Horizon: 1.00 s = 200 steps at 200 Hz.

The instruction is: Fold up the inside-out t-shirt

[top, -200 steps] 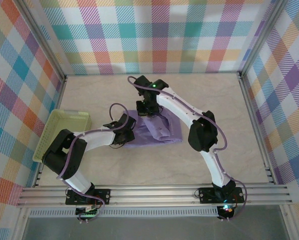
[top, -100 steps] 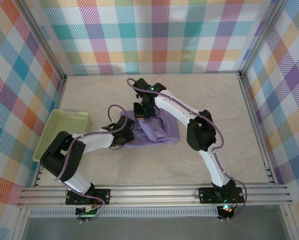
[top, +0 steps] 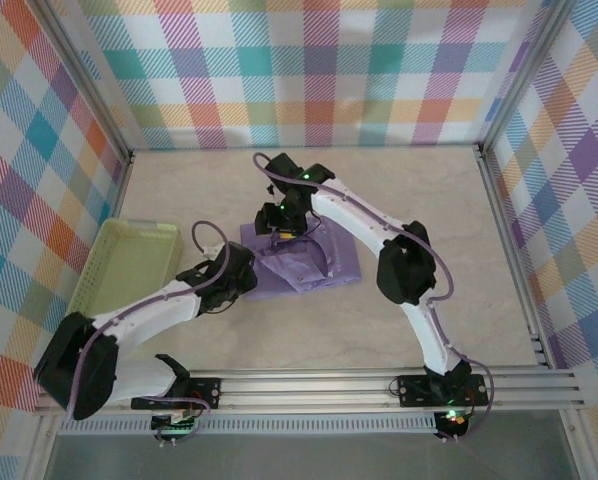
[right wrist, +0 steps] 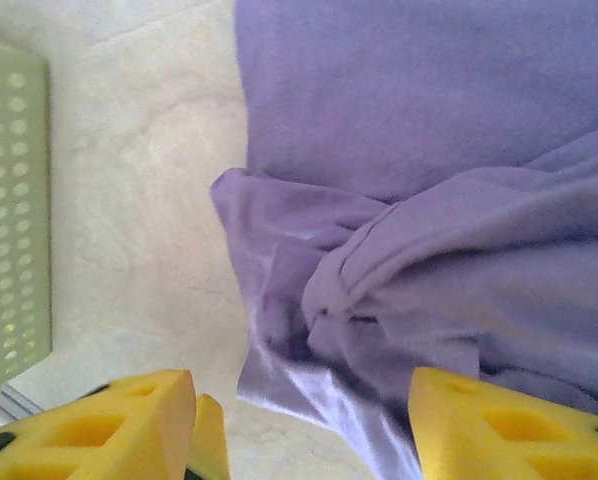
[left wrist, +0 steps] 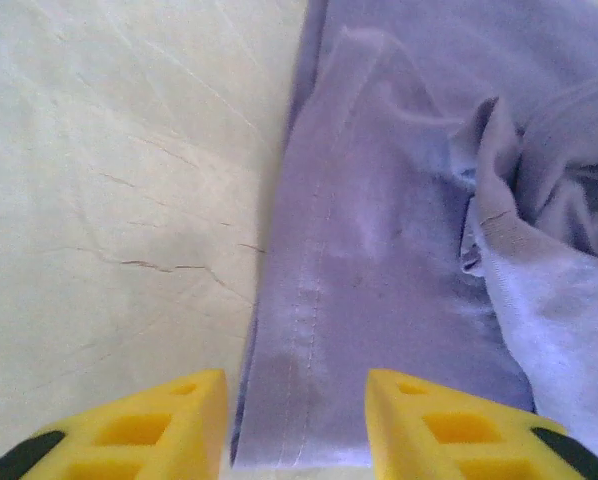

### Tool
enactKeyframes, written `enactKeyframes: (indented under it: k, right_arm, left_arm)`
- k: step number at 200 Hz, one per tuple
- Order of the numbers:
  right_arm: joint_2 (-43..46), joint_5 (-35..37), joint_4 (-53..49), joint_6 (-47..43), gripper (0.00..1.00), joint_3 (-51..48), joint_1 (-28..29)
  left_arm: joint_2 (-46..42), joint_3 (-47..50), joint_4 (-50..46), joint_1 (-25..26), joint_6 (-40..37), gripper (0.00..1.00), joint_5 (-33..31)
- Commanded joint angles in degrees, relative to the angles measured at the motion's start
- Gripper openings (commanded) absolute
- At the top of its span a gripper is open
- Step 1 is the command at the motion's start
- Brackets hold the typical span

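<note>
The lavender inside-out t-shirt point(top: 309, 260) lies bunched and partly folded in the middle of the table. My left gripper point(top: 249, 282) is at the shirt's near-left edge. In the left wrist view it point(left wrist: 297, 440) stands open, with a flat stitched hem of the shirt point(left wrist: 379, 240) lying between and beyond the fingers, not pinched. My right gripper point(top: 278, 230) hovers over the shirt's far-left corner. In the right wrist view it point(right wrist: 299, 430) is open over a crumpled fold of the shirt point(right wrist: 409, 260), nothing gripped.
A pale green perforated basket point(top: 129, 262) sits at the table's left edge and shows at the left of the right wrist view point(right wrist: 9, 220). Metal frame posts and plaid walls bound the cream tabletop point(top: 429, 200).
The right gripper went from shut to open and let go of the fabric, which dropped onto the shirt. The left arm drew back toward the near left, its jaws wider.
</note>
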State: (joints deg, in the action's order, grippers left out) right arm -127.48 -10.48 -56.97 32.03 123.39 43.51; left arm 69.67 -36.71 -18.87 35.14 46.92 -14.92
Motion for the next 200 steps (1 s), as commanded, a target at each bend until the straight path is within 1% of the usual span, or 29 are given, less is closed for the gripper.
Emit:
enactKeyframes:
  k: [1, 7, 17, 27, 41, 52, 72, 91, 113, 137, 154, 166, 182, 200]
  right_arm:
    - [8.6, 7.2, -2.9, -4.2, 0.61, -2.9, 0.1]
    - [10.0, 10.7, -3.4, -4.8, 0.61, -5.1, -0.3]
    - [11.6, 14.0, -3.4, -5.4, 0.61, -8.3, -1.5]
    - [13.3, 15.3, -2.5, -5.7, 0.61, -12.7, -3.3]
    - [16.0, 16.2, 0.3, -5.2, 0.60, -19.5, -6.1]
    - [18.3, 15.8, 3.5, -5.1, 0.60, -24.7, -8.2]
    - [21.2, 14.6, 8.7, -4.5, 0.60, -32.4, -11.0]
    - [22.9, 11.2, 13.6, -2.9, 0.60, -38.8, -13.6]
    - [23.4, 7.7, 19.2, -1.3, 0.60, -44.7, -15.0]
    - [21.4, 5.3, 22.6, -0.9, 0.60, -47.6, -14.9]
    - [19.7, 6.9, 23.3, -0.5, 0.60, -48.9, -14.9]
    - [18.8, 8.5, 23.6, 0.0, 0.60, -49.7, -15.1]
    - [17.9, 8.9, 24.1, 0.8, 0.60, -50.8, -15.6]
    - [17.2, 9.5, 24.2, 1.3, 0.59, -51.2, -15.8]
  left_arm:
    - [-2.1, -3.4, -7.4, 0.3, -3.5, 0.47, -2.2]
    - [-1.8, -4.7, -7.9, 0.7, -5.2, 0.47, -1.0]
    - [-0.8, -7.5, -9.1, 2.0, -7.1, 0.49, -0.1]
    - [0.9, -11.0, -10.9, 4.0, -8.4, 0.50, -0.6]
    - [4.5, -16.2, -13.4, 6.4, -9.9, 0.55, -1.7]
    - [7.9, -20.5, -15.1, 7.0, -10.7, 0.61, -2.7]
    - [15.8, -28.2, -17.9, 7.1, -11.0, 0.66, -4.2]
    - [23.6, -34.6, -19.4, 7.0, -11.5, 0.71, -4.6]
    - [31.8, -41.1, -21.6, 6.5, -12.0, 0.72, -5.2]
    - [37.9, -45.3, -23.9, 3.9, -11.6, 0.68, -8.2]
    - [39.7, -45.8, -24.0, 0.5, -11.7, 0.61, -9.1]
    - [40.5, -45.7, -24.1, -2.4, -12.3, 0.58, -10.4]
    - [40.6, -45.1, -24.5, -6.1, -12.7, 0.52, -10.5]
    - [38.9, -42.8, -23.9, -9.8, -13.0, 0.51, -10.1]
